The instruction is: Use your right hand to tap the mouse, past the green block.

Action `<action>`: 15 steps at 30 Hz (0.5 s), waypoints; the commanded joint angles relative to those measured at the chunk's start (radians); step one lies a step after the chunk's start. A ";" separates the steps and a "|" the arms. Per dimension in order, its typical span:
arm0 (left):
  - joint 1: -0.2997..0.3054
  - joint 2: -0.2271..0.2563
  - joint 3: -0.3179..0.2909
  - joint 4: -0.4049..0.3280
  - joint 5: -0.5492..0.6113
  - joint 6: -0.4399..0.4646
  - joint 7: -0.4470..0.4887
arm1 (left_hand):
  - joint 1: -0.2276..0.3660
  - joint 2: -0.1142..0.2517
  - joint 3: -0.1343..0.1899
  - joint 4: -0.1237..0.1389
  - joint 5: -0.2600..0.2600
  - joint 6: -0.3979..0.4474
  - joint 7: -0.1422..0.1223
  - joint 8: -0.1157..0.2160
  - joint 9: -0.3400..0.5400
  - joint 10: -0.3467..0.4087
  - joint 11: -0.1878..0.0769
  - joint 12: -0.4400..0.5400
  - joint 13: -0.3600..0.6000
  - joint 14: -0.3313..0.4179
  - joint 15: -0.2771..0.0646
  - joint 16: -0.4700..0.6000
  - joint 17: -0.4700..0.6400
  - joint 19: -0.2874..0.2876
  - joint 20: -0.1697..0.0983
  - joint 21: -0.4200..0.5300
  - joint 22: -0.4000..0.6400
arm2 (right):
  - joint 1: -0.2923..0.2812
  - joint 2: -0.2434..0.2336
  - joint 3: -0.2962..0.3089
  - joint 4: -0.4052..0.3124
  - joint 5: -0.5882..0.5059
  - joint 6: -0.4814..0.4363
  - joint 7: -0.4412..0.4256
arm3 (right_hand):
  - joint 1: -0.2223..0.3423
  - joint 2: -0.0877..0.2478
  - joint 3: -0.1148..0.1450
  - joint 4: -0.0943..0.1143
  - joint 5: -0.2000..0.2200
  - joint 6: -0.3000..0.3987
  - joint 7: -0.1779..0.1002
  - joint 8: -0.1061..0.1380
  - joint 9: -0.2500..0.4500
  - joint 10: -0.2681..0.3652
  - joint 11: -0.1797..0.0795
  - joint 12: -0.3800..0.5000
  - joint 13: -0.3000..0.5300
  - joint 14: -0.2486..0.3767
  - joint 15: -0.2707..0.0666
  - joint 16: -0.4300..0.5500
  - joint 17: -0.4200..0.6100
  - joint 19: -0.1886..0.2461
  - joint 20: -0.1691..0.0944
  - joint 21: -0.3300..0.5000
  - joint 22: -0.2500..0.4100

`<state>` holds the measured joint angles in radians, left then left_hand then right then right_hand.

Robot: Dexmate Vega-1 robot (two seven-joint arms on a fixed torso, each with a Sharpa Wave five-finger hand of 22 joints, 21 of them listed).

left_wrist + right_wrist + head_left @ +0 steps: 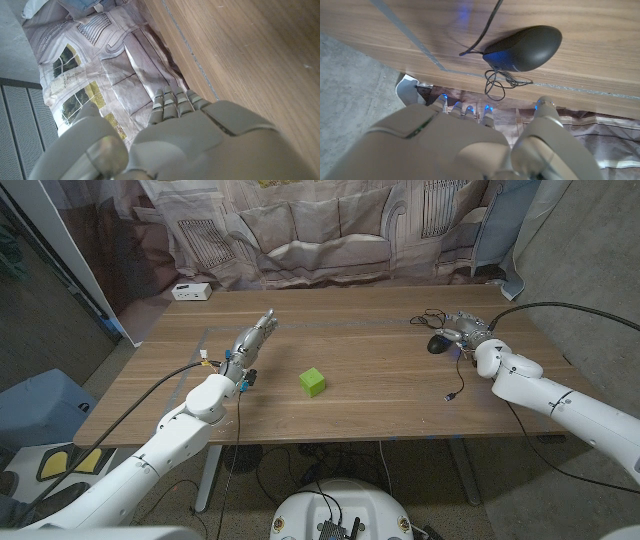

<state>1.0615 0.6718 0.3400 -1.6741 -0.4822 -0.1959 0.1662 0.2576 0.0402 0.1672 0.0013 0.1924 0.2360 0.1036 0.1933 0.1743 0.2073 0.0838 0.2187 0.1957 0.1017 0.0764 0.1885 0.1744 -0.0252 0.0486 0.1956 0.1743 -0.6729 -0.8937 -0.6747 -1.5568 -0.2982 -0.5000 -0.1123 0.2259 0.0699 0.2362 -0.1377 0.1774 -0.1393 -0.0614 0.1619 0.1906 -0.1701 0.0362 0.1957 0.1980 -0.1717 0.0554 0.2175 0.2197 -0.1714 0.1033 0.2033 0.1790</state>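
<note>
1. Mouse [438,344]: black, wired, on the wooden table [380,395] at its far right, well to the right of and beyond the green block [313,382]. Its cable [456,375] trails across the wood toward the near edge.
2. Right hand [467,330]: head view puts it just beside the mouse, on the mouse's right and slightly farther back. Contact not resolvable from that view.
3. Right wrist view: mouse [525,48] lies ahead of the right hand's fingertips [462,108], with a strip of bare wood and a coil of cable between them. Fingers extended, side by side, holding nothing.
4. Green block: alone near the table's middle, apart from both hands.
5. Left hand [252,339]: over the left part of the table, fingers straight and together, nothing held; the left wrist view [175,135] shows the same.
6. White box [190,291] at the far left corner.
</note>
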 commanded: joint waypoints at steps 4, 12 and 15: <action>0.000 0.005 -0.002 0.001 -0.005 0.001 -0.007 | 0.003 0.008 0.004 -0.009 -0.003 0.019 0.001 0.007 0.005 0.011 -0.003 0.000 0.002 0.006 -0.006 0.001 0.005 -0.006 0.005 0.003 0.006 | -0.019 -0.006 0.016 -0.029 0.009 0.002 -0.010 | -0.027 -0.011 -0.010 0.013 -0.002 -0.166 0.039 0.005 0.003 -0.093 0.010 -0.006 0.005 -0.208 0.005 -0.010 0.006 -0.126 0.008 -0.006 0.002; -0.006 0.003 0.001 0.009 -0.006 0.000 -0.012 | 0.003 0.009 0.004 -0.010 -0.003 0.021 0.000 0.006 0.005 0.013 -0.002 0.000 0.002 0.007 -0.006 0.001 0.004 -0.003 0.005 0.003 0.006 | -0.063 -0.010 0.061 -0.061 0.034 0.027 -0.080 | -0.036 -0.019 -0.016 0.013 -0.001 -0.100 0.033 0.038 0.003 -0.081 0.006 0.005 0.005 -0.186 -0.001 -0.001 0.006 -0.108 -0.005 0.002 0.002; -0.011 0.001 0.003 0.014 -0.006 -0.002 -0.016 | 0.003 0.009 0.004 -0.010 -0.003 0.021 0.000 0.006 0.005 0.013 -0.001 0.000 0.002 0.006 -0.006 0.001 0.004 -0.003 0.005 0.003 0.006 | -0.093 -0.007 0.091 -0.070 0.053 0.068 -0.139 | -0.028 -0.026 -0.014 0.003 0.004 -0.005 0.038 0.063 0.000 -0.017 0.012 0.027 0.000 -0.120 -0.039 0.014 -0.006 -0.020 -0.089 0.024 -0.002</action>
<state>1.0595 0.6753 0.3390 -1.6703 -0.4862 -0.1960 0.1583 0.2568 0.0411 0.1714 -0.0028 0.1924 0.2486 0.1052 0.1933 0.1743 0.2165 0.0821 0.2187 0.1957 0.1053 0.0728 0.1885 0.1744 -0.0252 0.0486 0.1956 0.1742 -0.7066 -0.9000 -0.6430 -1.5952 -0.2810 -0.4924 -0.1479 0.1924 0.0502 0.2218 -0.1244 0.1774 -0.1717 -0.0266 0.2068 0.1907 -0.1753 0.0414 0.2058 0.1979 -0.1714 0.0399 0.2203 0.2202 -0.1724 0.0659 0.2096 0.1776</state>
